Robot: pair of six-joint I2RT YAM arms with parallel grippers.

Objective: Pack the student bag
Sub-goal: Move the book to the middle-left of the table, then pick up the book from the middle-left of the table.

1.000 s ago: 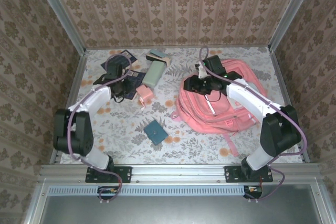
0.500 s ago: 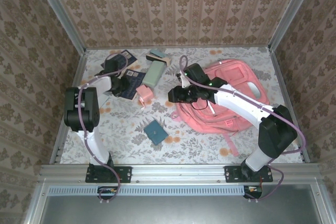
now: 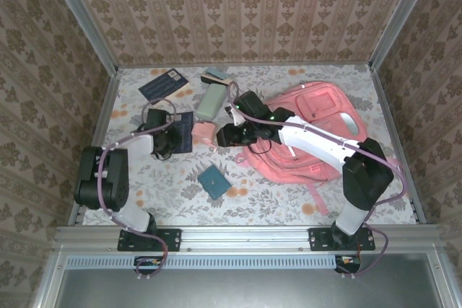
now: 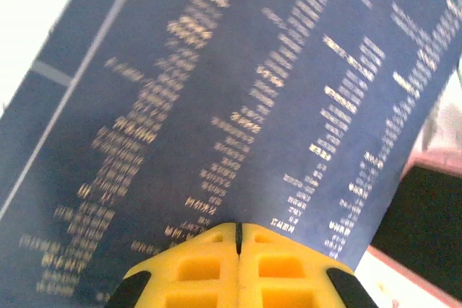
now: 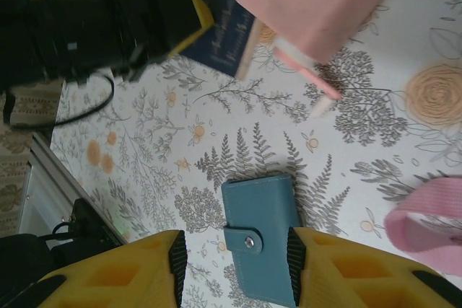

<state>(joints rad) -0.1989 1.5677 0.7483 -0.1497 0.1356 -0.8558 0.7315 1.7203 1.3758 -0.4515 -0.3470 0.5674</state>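
Note:
The student bag (image 3: 317,131), a big pink backpack, lies flat at the right of the table; one of its straps (image 5: 432,223) shows at the right edge of the right wrist view. My right gripper (image 3: 225,135) hangs open left of the bag, next to a small pink box (image 3: 204,133). Its fingers (image 5: 237,254) frame a teal snap wallet (image 5: 261,230) lying lower on the table (image 5: 180,113). My left gripper (image 3: 164,141) is shut (image 4: 238,230) on the edge of a dark blue booklet (image 4: 238,91) with gold print.
A second dark blue booklet (image 3: 163,84) lies at the back left. A pale green case (image 3: 211,101) and a small teal-and-white item (image 3: 215,75) sit behind the pink box (image 5: 310,1). The wallet (image 3: 214,180) lies toward the near middle. Patterned walls close in the table.
My right arm swung left off the bag to beside the pink box. My left gripper closed on the blue booklet and drew it nearer.

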